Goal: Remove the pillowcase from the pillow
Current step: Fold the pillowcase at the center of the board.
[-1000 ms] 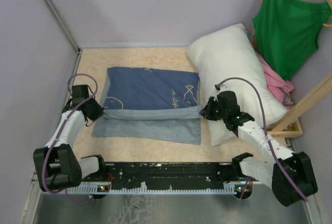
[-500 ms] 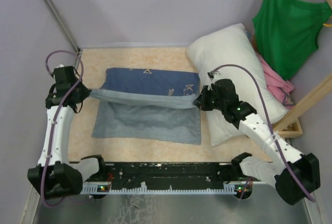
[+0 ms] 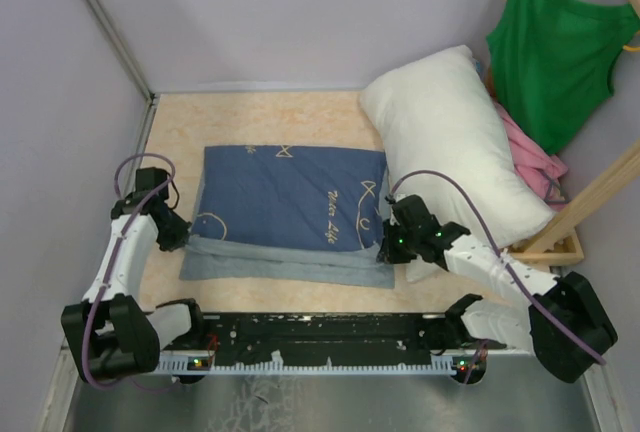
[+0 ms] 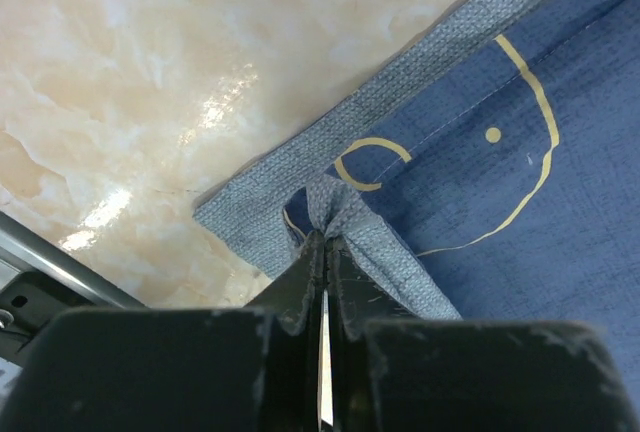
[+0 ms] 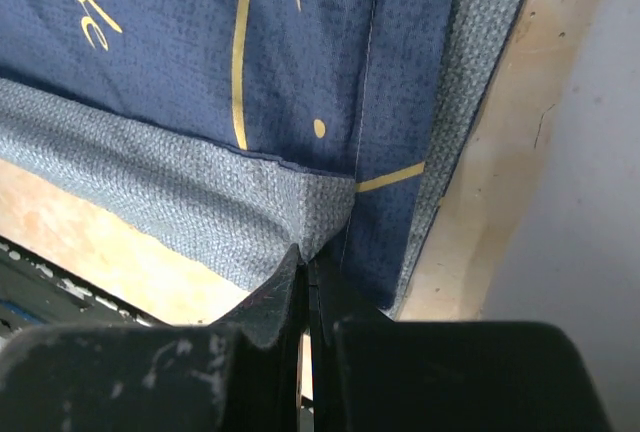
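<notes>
Two pinched corners hold the pillowcase [image 3: 290, 202] flat.
Left gripper [image 4: 322, 239] and right gripper [image 5: 304, 252] clamp its near hem, apparently to spread it; the pillow [image 3: 450, 142] sits bare, far right.

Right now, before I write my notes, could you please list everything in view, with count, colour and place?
dark blue cloth pillowcase: one, navy with gold drawings, grey-blue underside; flat mid-table, off the pillow.
plump white pillow: one, white; bare, right rear of the table.
green tank top: one, green; hanging, far right corner.
pink garment: one, pink; behind the pillow, below the tank top.
wooden frame: one, pale wood; right edge.
beige marbled table: one, beige; under the pillowcase and pillow.
left claw: one, black; shut on the pillowcase's near-left corner.
right claw: one, black; shut on its near-right corner.
</notes>
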